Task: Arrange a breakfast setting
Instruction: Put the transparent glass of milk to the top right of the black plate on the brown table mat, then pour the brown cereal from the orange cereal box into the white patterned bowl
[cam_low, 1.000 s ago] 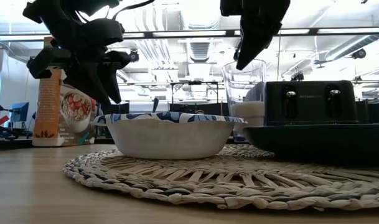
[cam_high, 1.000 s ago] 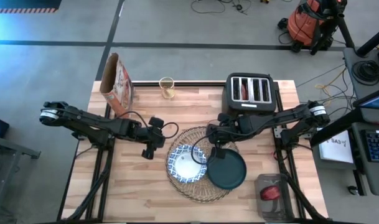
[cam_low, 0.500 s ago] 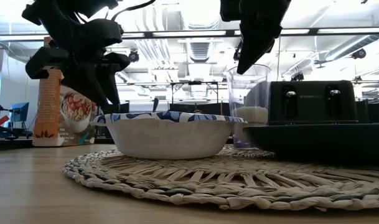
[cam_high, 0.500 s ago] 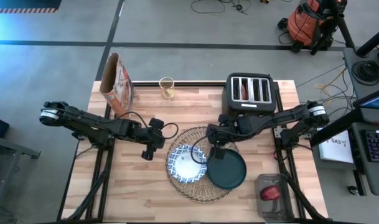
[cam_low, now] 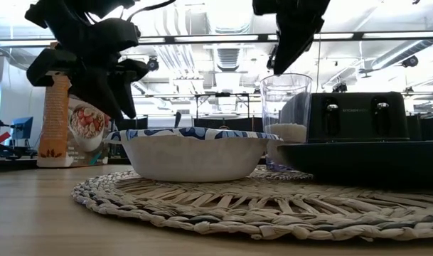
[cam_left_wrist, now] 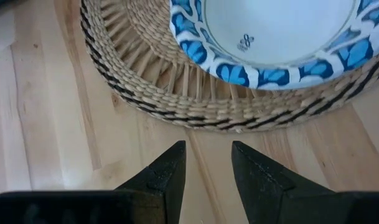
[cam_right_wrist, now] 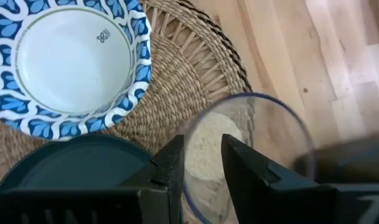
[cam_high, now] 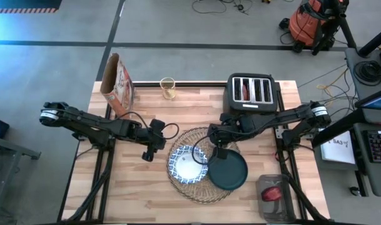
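A round woven placemat (cam_high: 199, 190) lies at the table's middle. On it rest a blue-and-white bowl (cam_high: 187, 164) at the left and a dark teal plate (cam_high: 231, 175) at the right, overhanging the mat's edge. A clear glass (cam_low: 286, 114) stands upright on the mat's far part, behind the plate. My right gripper (cam_right_wrist: 201, 146) hovers just over the glass's rim (cam_right_wrist: 257, 96) on the bowl's side, fingers slightly apart and pointing down. My left gripper (cam_left_wrist: 208, 152) is open and empty above the bare wood, left of the mat.
A black four-slot toaster (cam_high: 251, 92) stands at the far right and a cereal bag (cam_high: 118, 84) at the far left. A second small glass (cam_high: 167, 87) stands at the far edge between them. A grey tray with a red object (cam_high: 271, 194) sits at the near right.
The glass has come down a little and shifted slightly toward the table's right. It now stands on the placemat. My right gripper's fingertip, which reached below the rim a second ago, has risen to just above it.
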